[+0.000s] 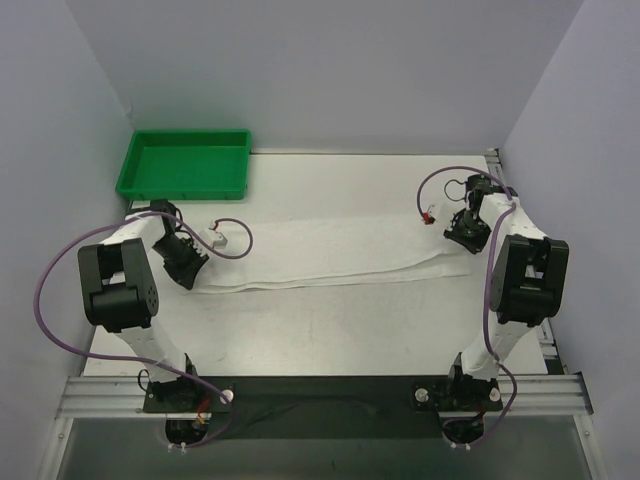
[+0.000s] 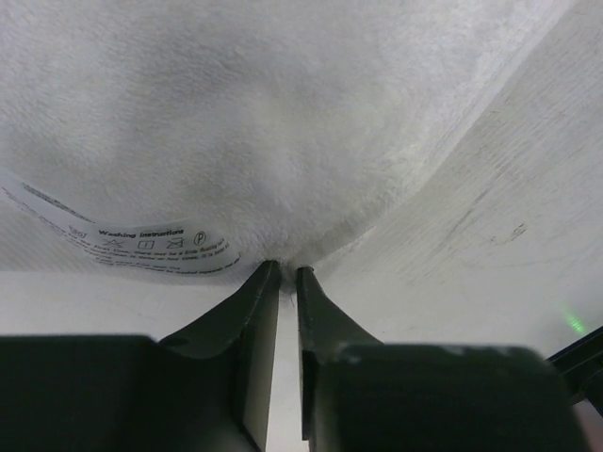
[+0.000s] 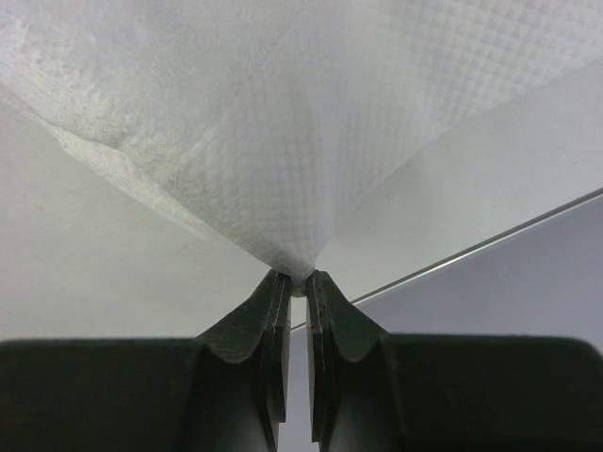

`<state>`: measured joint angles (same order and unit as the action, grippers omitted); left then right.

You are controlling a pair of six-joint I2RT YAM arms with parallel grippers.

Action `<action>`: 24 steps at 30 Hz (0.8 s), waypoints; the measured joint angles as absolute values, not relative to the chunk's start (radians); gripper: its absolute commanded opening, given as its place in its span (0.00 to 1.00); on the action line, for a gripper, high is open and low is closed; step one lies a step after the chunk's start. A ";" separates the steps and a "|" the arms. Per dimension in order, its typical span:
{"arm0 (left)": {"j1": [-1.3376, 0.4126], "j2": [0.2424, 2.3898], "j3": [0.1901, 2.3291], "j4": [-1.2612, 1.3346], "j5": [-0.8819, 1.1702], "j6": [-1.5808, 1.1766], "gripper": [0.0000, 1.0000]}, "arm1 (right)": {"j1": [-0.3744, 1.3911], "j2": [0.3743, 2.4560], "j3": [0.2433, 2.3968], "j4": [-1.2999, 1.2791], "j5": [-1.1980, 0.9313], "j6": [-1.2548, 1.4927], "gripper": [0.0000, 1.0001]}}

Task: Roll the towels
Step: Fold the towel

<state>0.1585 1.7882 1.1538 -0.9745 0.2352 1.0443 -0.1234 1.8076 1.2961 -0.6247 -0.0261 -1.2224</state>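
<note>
A white towel (image 1: 330, 255) lies stretched as a long folded strip across the middle of the table. My left gripper (image 1: 192, 268) is shut on its left end; in the left wrist view the tips (image 2: 287, 271) pinch the terry cloth (image 2: 283, 122) beside a printed care label (image 2: 141, 243). My right gripper (image 1: 465, 236) is shut on the right end; in the right wrist view the tips (image 3: 298, 279) pinch a corner of the cloth (image 3: 292, 151), which fans upward from them.
A green plastic tray (image 1: 184, 163) sits at the back left of the table. The table's right edge with a metal rail (image 1: 497, 165) runs close to the right gripper, and it shows in the right wrist view (image 3: 490, 243). Purple cables loop off both arms.
</note>
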 measured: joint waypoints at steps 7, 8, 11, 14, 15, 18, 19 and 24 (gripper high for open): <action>0.159 1.788 1.159 -0.973 0.226 1.042 0.06 | -0.123 1.808 1.296 -0.625 -0.026 -1.223 0.00; 0.159 1.788 1.162 -0.975 0.223 1.042 0.04 | -0.123 1.808 1.296 -0.625 -0.026 -1.223 0.00; 0.159 1.788 1.174 -0.982 0.215 1.043 0.00 | -0.124 1.808 1.296 -0.625 -0.026 -1.223 0.00; 0.161 1.781 1.198 -0.992 0.214 1.044 0.00 | -0.125 1.808 1.296 -0.625 -0.026 -1.223 0.00; 0.163 1.776 1.206 -0.994 0.215 1.044 0.00 | -0.126 1.808 1.296 -0.625 -0.026 -1.223 0.00; 0.174 1.759 1.238 -1.003 0.215 1.049 0.00 | -0.134 1.808 1.296 -0.625 -0.026 -1.224 0.00; 0.179 1.754 1.246 -1.005 0.216 1.050 0.00 | -0.138 1.808 1.296 -0.625 -0.027 -1.224 0.00; 0.201 1.750 1.270 -1.018 0.227 1.050 0.00 | -0.150 1.808 1.296 -0.627 -0.035 -1.225 0.00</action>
